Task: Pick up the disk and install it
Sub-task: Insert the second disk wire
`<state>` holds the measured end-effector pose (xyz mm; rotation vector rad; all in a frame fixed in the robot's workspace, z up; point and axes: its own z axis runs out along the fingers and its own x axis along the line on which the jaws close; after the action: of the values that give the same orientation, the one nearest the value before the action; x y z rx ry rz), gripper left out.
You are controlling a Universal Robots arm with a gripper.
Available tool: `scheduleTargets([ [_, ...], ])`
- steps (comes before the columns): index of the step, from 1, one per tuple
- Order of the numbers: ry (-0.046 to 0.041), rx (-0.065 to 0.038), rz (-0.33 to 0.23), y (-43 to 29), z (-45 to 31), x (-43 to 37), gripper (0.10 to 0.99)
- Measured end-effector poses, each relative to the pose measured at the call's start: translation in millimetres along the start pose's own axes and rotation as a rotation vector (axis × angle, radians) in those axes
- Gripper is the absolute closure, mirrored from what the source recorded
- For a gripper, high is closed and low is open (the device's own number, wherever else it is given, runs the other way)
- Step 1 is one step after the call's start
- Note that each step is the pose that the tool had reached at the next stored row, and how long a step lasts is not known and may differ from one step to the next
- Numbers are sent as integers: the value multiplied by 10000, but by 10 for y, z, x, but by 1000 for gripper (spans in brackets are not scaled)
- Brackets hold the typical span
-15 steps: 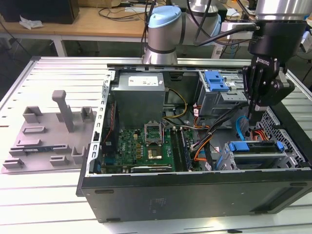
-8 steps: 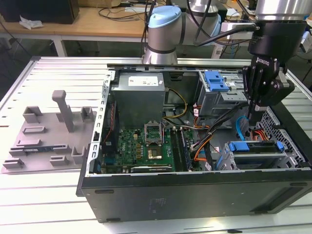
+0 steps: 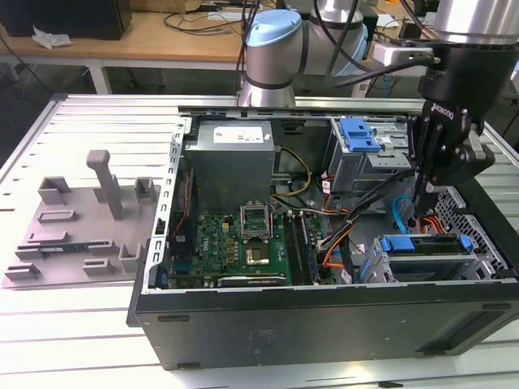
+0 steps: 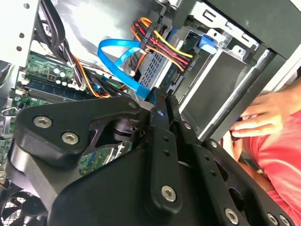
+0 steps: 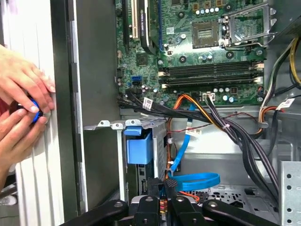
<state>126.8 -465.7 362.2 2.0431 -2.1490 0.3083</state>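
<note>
Tool (image 3: 419,212) lowered into the open case, fingers (image 5: 170,186) closed, likely on the blue cable, tips over the drive-bay corner. Disk (image 3: 426,243) seated in its bay just below, blue carrier up. Hands (image 5: 21,101) outside the case wall.

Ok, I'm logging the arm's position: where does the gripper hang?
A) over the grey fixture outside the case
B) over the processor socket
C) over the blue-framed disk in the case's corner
C: in the exterior view the gripper hangs just above the disk, at the exterior view's right.
</note>
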Motion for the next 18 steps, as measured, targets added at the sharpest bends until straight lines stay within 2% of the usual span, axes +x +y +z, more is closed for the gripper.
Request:
scheduleTargets([
  [1,-114,-6,3,-2,4,16,925],
  [2,-358,-16,9,-5,13,49,925],
  [4,-654,-32,19,-16,35,126,925],
  [6,-813,-42,30,-28,61,203,925],
  [8,-888,-47,36,-34,77,241,925],
  [10,-1040,-57,44,-46,104,301,925],
  [13,-1352,-75,59,-60,147,373,925],
  [14,-1563,-87,66,-67,171,414,925],
  [16,-1743,-97,70,-77,189,451,925],
  [18,-1993,-111,77,-93,212,498,925],
])
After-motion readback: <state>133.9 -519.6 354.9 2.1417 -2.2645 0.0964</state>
